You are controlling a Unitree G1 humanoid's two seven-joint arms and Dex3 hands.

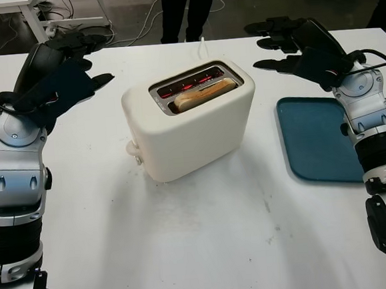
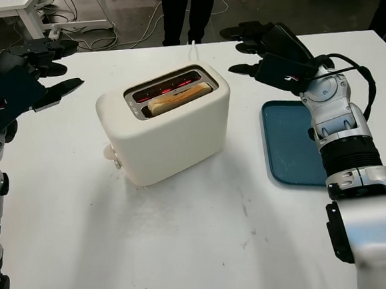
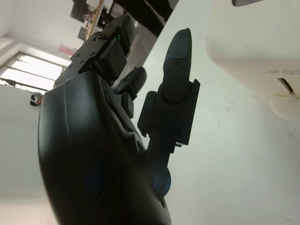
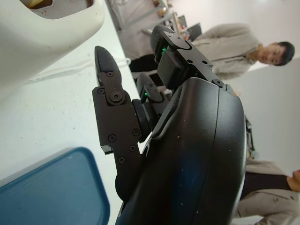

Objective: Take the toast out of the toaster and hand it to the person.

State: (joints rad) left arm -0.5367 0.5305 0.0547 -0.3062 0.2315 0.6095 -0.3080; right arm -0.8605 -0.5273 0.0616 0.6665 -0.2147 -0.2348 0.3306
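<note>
The toast (image 1: 204,95) sits low in the near slot of the toaster (image 1: 191,121) at mid-desk, while the left robot hand (image 1: 67,74) and right robot hand (image 1: 299,46) are held open and empty on either side. A burn-hot, glowing far slot could be brushed, or the toast crushed or dropped if pinched by its narrow exposed edge, and the light toaster could be dragged toward the blue tray (image 1: 316,138) near the desk's right edge.

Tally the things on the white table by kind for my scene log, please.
Cream-white two-slot toaster: 1
Browned slice of toast, sitting in the toaster's nearer slot: 1
Teal flat plastic tray: 1
Total: 3
The open left hand and open right hand hover above the table on either side of the toaster.
</note>
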